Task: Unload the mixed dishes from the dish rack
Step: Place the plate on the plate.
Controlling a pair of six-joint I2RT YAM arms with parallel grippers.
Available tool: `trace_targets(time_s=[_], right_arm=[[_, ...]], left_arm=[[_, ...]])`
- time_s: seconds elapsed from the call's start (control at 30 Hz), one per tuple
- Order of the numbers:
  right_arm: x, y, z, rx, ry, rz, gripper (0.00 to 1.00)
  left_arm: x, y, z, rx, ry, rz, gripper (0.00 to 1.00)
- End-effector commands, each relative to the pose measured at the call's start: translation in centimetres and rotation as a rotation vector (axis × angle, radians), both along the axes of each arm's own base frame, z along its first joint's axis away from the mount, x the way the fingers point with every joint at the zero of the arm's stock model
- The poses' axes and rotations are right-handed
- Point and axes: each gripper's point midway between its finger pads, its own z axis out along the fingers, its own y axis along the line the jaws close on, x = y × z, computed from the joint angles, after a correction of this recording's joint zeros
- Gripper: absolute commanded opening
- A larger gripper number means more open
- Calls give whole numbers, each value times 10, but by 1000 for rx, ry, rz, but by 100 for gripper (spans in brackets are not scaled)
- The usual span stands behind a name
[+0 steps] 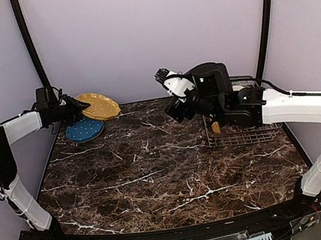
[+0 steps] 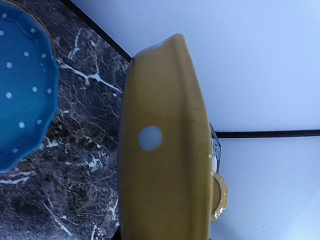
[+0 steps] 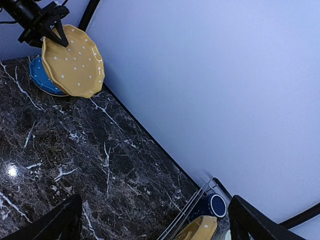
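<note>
Left gripper [image 1: 81, 107] holds a yellow plate [image 1: 100, 105] at the counter's [image 1: 156, 175] 10 o'clock corner; right gripper [image 1: 178, 110] stands wide open by the dish rack [image 1: 248, 138]

The left gripper is clamped on the rim of the tilted, white-dotted yellow plate, just at 1 o'clock of the blue dotted plate [image 1: 85, 130], which lies flat on the dark marble counter. The dish rack sits at the counter's 3 o'clock edge, and the right gripper, fingers spread wide with nothing between them, hangs at its 9 o'clock side. In the rack a second yellow plate [image 3: 200, 230] stands on edge beside a dark navy mug [image 3: 212, 205]
</note>
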Motion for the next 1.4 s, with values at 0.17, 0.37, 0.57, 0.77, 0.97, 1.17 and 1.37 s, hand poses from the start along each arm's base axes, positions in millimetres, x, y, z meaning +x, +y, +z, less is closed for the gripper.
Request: trace_targets(time_s=[0.17,0.37,0.57,0.77,0.97,1.17,1.37], right_arm=[[29,-75,-20,301,431,-155,99],[36,-116,-16,424,521,-183,99],[44,-142,-11,488,542,-214,99],[48,-156,-12,508,547,-248,99],[46,-167,-18,531,560,-261,99],[42,-172,-23,544,574,-267,99],[33,-179,-21,579,547,-263,99]], left_arm=[[67,91,36,-33,-258,117,1],[71,124,5,-23,-208,167,1],[64,129,-21,-13,-160,152,1],[64,125,-38,-38,-114,120,1],[62,125,-46,-31,-98,116,1],[60,125,-57,-25,-74,113,2],[59,126,-71,-31,-33,117,5]])
